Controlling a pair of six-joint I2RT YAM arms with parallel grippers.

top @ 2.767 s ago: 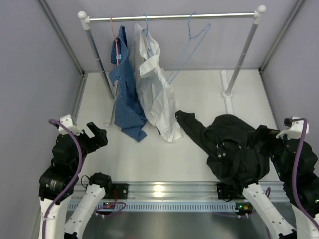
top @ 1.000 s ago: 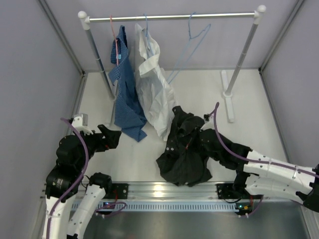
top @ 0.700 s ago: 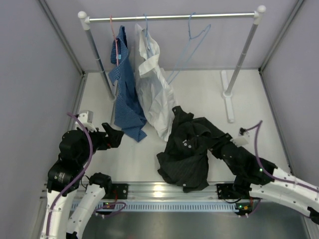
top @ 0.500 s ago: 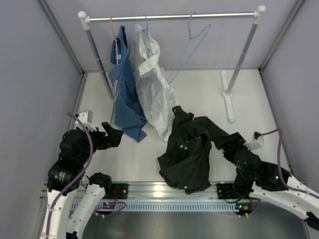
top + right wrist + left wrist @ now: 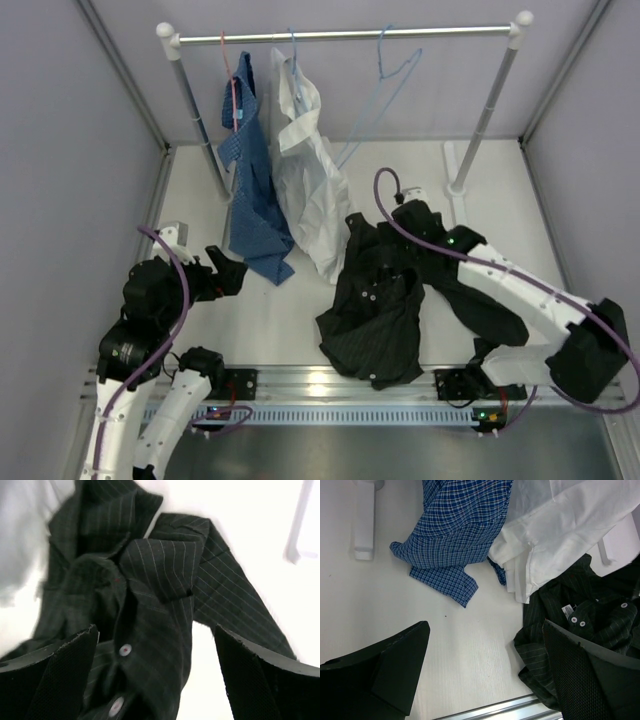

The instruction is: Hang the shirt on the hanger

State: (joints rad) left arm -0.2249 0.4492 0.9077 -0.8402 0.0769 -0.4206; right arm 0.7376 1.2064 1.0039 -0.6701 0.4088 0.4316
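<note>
Shirt: large black pinstriped long-sleeved button-up shirt (image 5: 375,320) lies crumpled on the white worktop (image 5: 500,190), towards its near edge.
Hanger: thin light-blue wire hanger (image 5: 382,62) hangs bare on the metal rail (image 5: 340,36), well apart from the shirt.
Right gripper (image 5: 155,630): spread wide just above the collar and buttons, pinching nothing.
Left gripper (image 5: 485,630): spread and empty, off to the heap's left.
Progress: barely begun. The shirt is not yet lifted and the hanger not yet taken down, so threading and hanging are all left.
</note>
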